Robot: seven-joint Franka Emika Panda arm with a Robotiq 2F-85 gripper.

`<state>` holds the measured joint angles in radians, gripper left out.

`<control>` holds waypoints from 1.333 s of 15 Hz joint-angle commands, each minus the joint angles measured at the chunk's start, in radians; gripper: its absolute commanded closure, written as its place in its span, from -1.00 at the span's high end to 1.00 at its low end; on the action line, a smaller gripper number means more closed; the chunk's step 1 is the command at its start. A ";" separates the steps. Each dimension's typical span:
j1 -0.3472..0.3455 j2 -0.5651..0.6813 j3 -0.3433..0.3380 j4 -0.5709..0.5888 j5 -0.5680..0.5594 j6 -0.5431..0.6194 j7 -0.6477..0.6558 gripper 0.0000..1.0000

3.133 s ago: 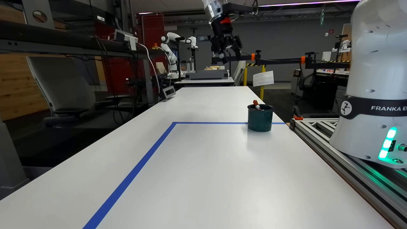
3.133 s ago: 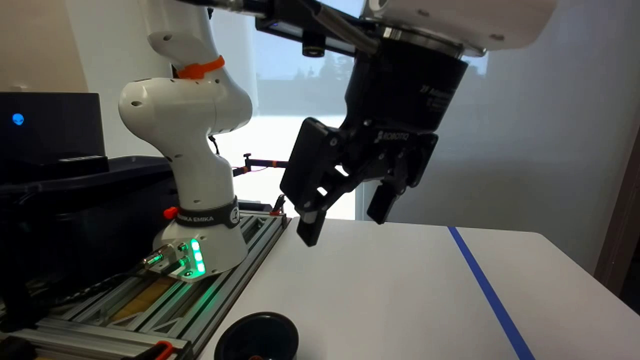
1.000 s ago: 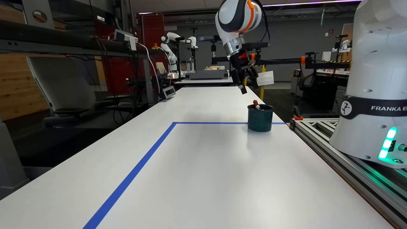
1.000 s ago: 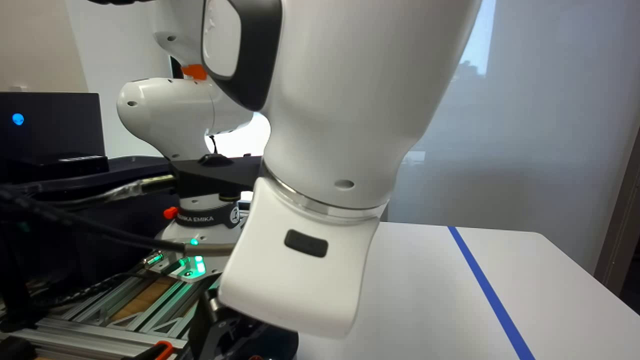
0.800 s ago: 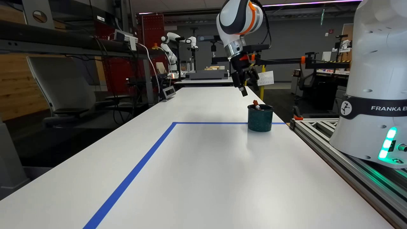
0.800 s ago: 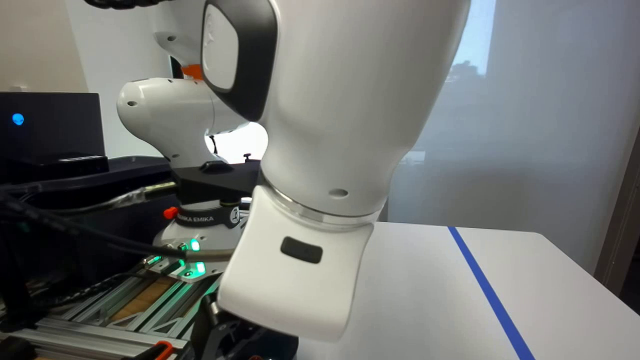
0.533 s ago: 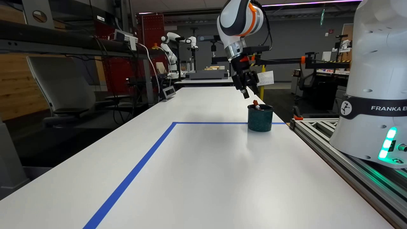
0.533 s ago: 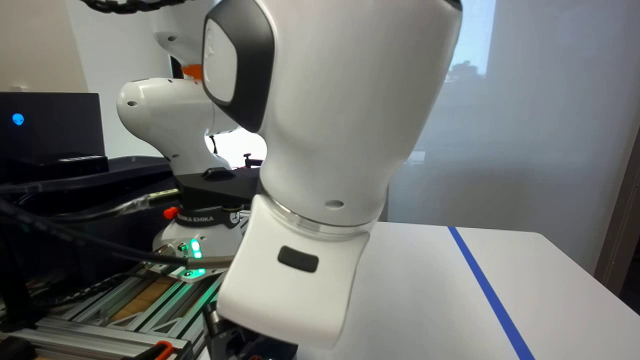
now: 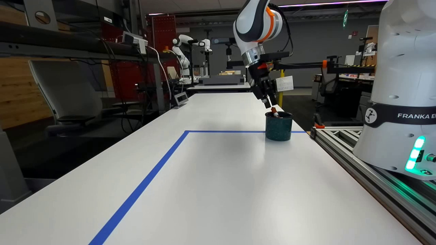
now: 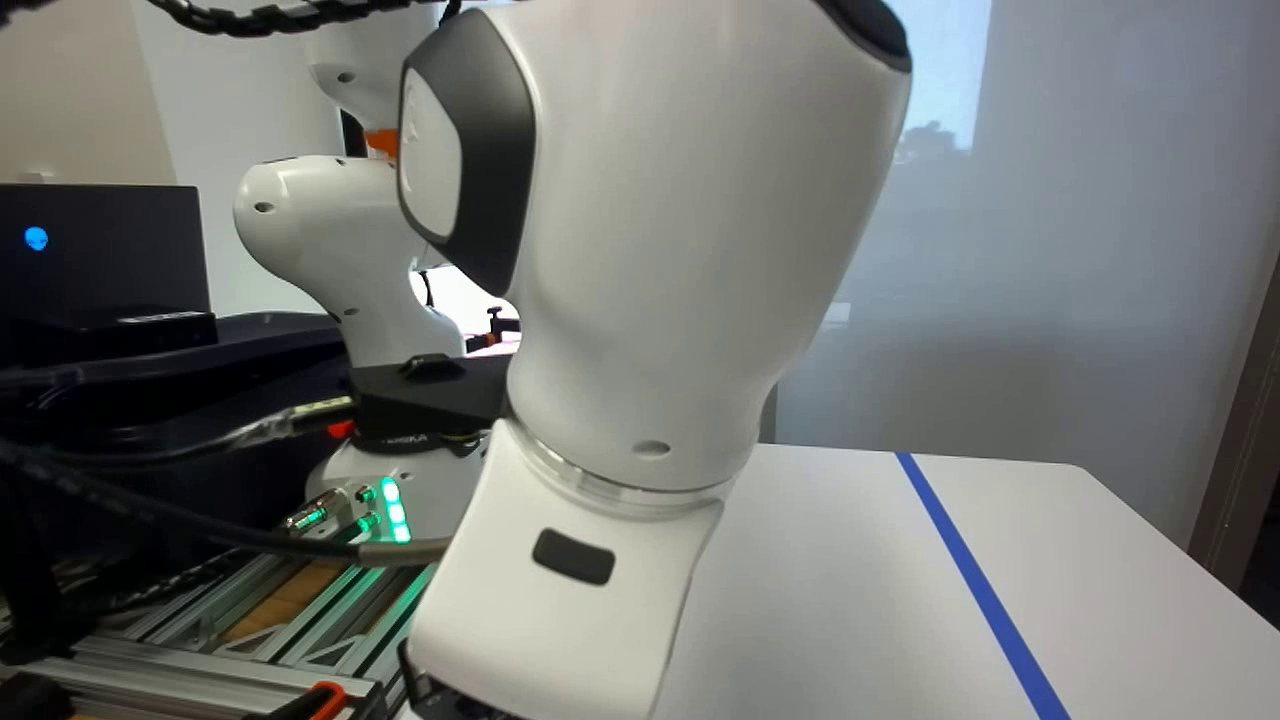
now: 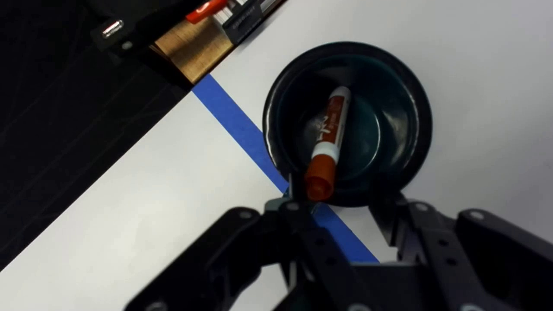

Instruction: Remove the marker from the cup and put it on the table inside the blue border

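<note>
Gripper (image 11: 339, 190) has dropped nearer the cup (image 11: 365, 131), jaws spread at its six o'clock in the wrist view, with the marker (image 11: 332, 127) leaning inside, cap (image 11: 320, 172) toward seven o'clock.

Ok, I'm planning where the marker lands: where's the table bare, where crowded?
Bare in an exterior view: the table between the blue border and the rail, in front of the cup; also beyond the border's far line. Crowded: the cup, with the gripper close to its marker.
</note>
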<state>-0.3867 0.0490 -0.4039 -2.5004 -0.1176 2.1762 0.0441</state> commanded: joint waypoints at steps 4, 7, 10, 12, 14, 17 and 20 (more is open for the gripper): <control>-0.013 0.018 -0.009 -0.008 0.002 0.026 0.016 -0.10; -0.013 0.029 -0.012 -0.007 0.002 0.033 0.016 -0.21; -0.014 0.041 -0.014 -0.006 0.000 0.044 0.016 -0.24; -0.013 0.047 -0.016 -0.007 -0.004 0.049 0.017 -0.29; -0.013 0.048 -0.017 -0.009 -0.004 0.051 0.015 -0.64; -0.011 0.035 -0.016 -0.013 -0.006 0.041 0.013 -0.78; -0.010 0.025 -0.016 -0.016 -0.013 0.029 0.012 -0.91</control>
<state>-0.3923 0.0979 -0.4166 -2.5001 -0.1185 2.2102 0.0557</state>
